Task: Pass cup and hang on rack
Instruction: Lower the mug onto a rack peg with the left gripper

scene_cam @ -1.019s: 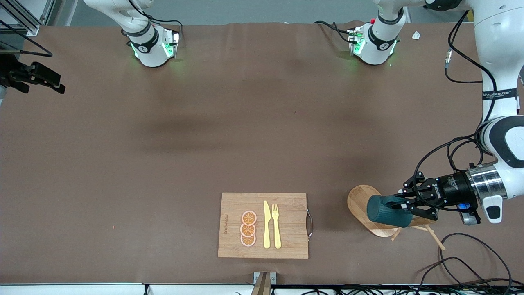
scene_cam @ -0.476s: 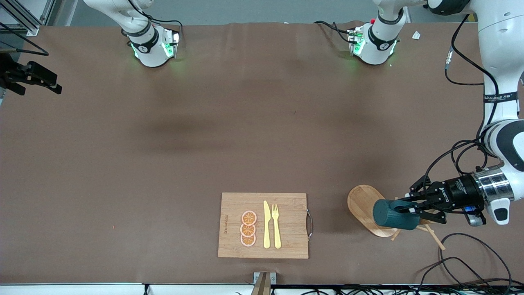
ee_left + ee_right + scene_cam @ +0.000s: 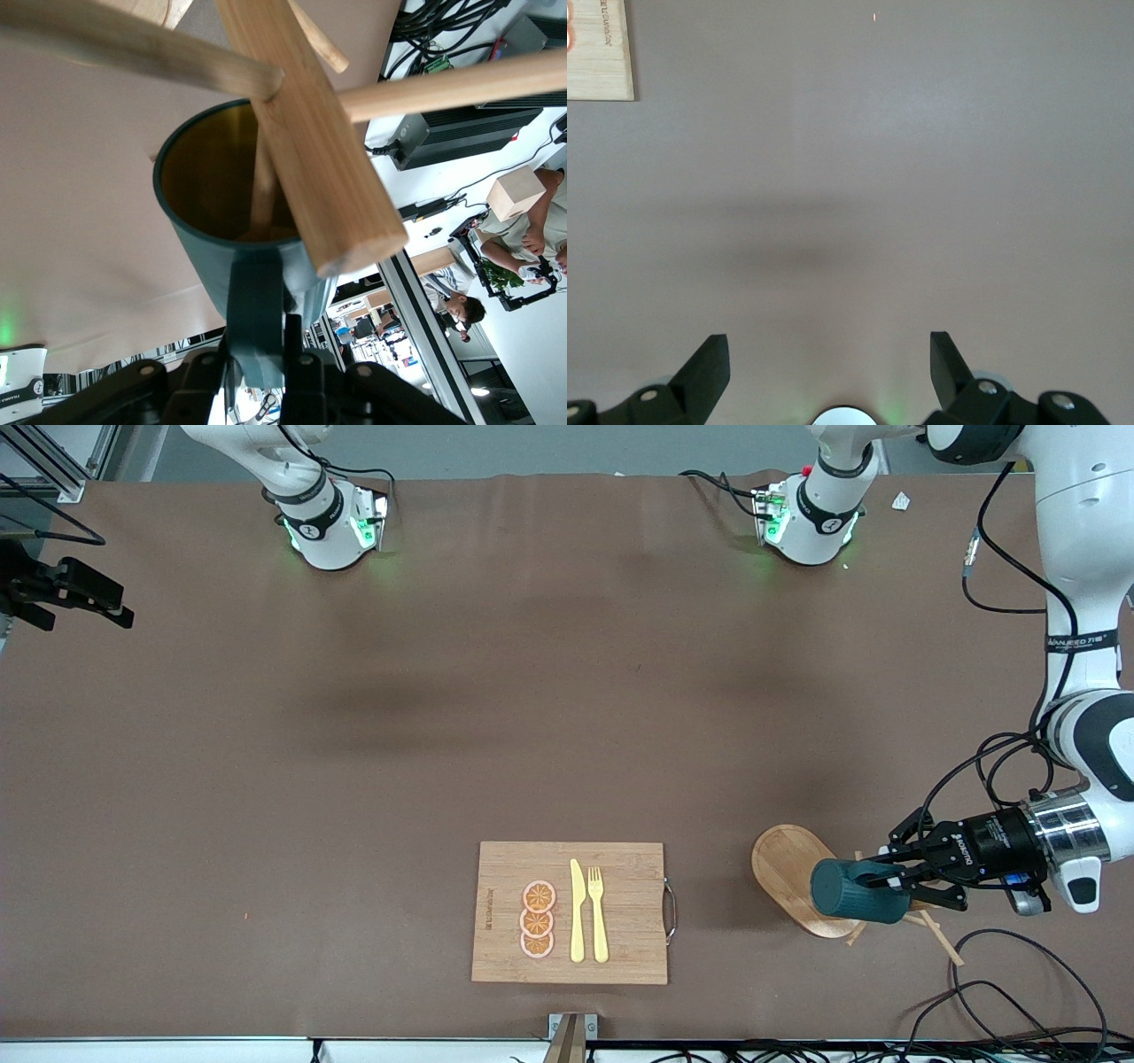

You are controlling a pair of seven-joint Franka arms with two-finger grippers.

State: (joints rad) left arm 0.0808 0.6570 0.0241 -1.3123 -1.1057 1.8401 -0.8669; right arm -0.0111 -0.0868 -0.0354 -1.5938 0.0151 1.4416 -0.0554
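Over the rack (image 3: 797, 881), your left claw (image 3: 890, 879) pinches the cup (image 3: 855, 892) handle, 1 peg inside. Right claw (image 3: 828, 367), spread, waits.

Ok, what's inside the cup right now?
In the left wrist view a thin wooden peg of the rack pokes into the cup, against its mustard-yellow inside. The rack's post covers part of the cup's mouth.

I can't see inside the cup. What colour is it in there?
Mustard yellow inside the cup; the left wrist view shows it best.
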